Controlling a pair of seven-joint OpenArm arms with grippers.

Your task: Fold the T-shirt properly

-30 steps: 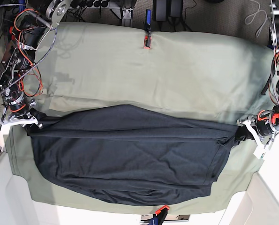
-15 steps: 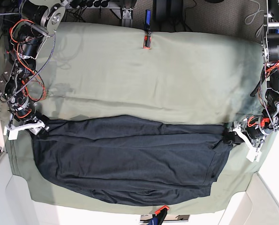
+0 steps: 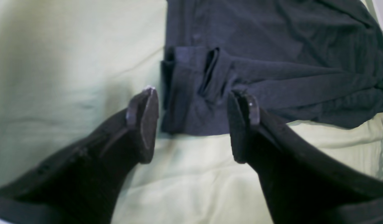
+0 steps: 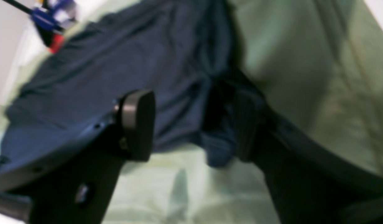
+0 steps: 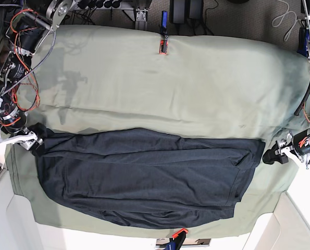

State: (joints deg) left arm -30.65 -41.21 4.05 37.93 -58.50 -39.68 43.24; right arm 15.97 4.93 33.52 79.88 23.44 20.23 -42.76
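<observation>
- While I watch the base view, the T-shirt (image 5: pixel 144 177) lies spread across the near half of the sage-green table cloth (image 5: pixel 186 88), folded so that a straight edge runs along its upper side and a rounded edge faces the table's front.
- My left gripper (image 3: pixel 193 124) has its jaws wide apart and holds nothing; the fingers (image 3: pixel 146 121) sit above the cloth with a ribbed cuff of the shirt lying flat between and just beyond them.
- From the base view that left gripper (image 5: pixel 280 154) stands just beside the shirt's end, apart from the fabric.
- My right gripper (image 4: pixel 191 124) also has its jaws spread; a bunched fold of dark fabric sits against the inner face of one finger (image 4: pixel 246 124), while the other finger (image 4: pixel 138 124) is clear of it.
- That wrist picture is blurred, so I cannot tell whether the fabric is merely touching the finger or caught on it.
- Seen from the base, the right gripper (image 5: pixel 29 140) sits at the shirt's opposite corner, touching it.
- A small red clip (image 5: pixel 164 47) sits at the cloth's far edge, well apart from the shirt.
</observation>
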